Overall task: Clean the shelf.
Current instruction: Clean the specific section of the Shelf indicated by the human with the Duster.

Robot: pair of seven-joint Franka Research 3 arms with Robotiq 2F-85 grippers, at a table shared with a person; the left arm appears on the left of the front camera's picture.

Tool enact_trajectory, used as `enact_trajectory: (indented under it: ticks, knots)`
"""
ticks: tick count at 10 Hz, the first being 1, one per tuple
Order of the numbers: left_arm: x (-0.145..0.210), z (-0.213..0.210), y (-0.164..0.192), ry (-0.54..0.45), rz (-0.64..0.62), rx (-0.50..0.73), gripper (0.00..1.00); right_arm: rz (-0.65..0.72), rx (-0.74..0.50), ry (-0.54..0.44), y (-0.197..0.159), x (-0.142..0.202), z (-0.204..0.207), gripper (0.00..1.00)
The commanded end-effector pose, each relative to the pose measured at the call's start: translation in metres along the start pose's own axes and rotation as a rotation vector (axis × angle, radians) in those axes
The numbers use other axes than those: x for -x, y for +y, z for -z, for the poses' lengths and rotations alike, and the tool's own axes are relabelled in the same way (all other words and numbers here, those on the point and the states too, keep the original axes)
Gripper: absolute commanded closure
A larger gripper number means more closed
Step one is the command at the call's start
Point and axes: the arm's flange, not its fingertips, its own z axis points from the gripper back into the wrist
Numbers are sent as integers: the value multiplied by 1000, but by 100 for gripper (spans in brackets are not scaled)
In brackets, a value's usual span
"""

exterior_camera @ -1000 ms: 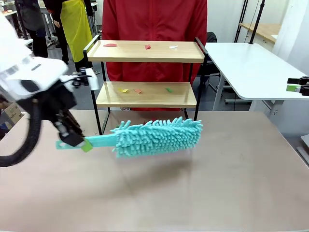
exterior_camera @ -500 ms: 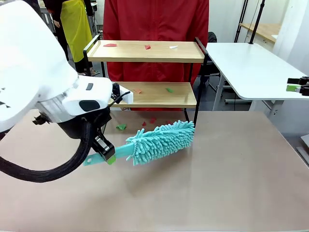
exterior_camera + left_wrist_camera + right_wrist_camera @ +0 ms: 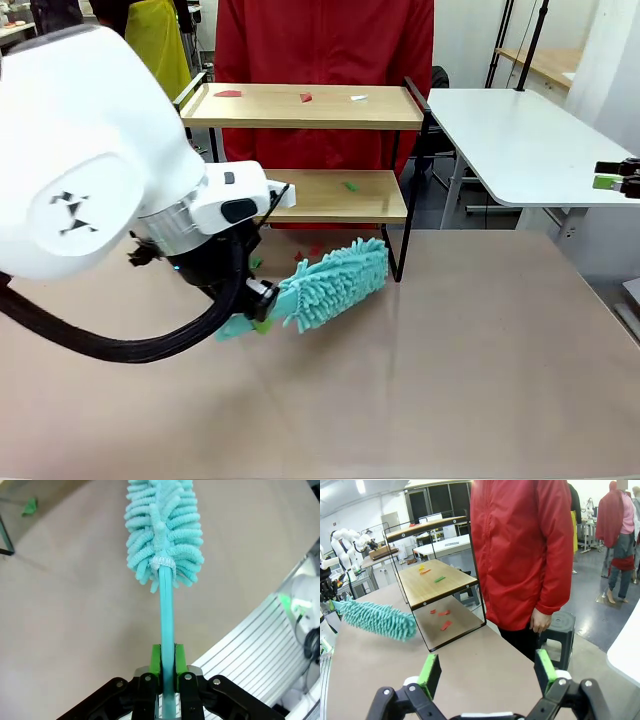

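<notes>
Left arm point(image 3: 90, 180) bent low over the table point(image 3: 450, 350), wrist turned down. My left gripper point(image 3: 167, 656) pinched the duster point(image 3: 162, 525) by its handle, head slanting up just before the shelf point(image 3: 300, 106) at the far edge. My right gripper point(image 3: 487, 667) hung spread wide, empty, well apart.

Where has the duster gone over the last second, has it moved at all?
Yes. The duster, clamped in the left tool, has swung: handle end shifted right along the shelf front, head now angled toward its base.
</notes>
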Motion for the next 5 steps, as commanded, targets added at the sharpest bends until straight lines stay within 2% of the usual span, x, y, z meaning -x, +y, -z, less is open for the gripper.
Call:
enact_trajectory:
  ticks: [1,5]
  knots:
    - [-23,16,-16,-72,-97,11,87,-5,-2,-3,2,-3,2,0]
    - [-53,48,-32,-169,-261,23,87,-5,-2,-3,2,-3,2,0]
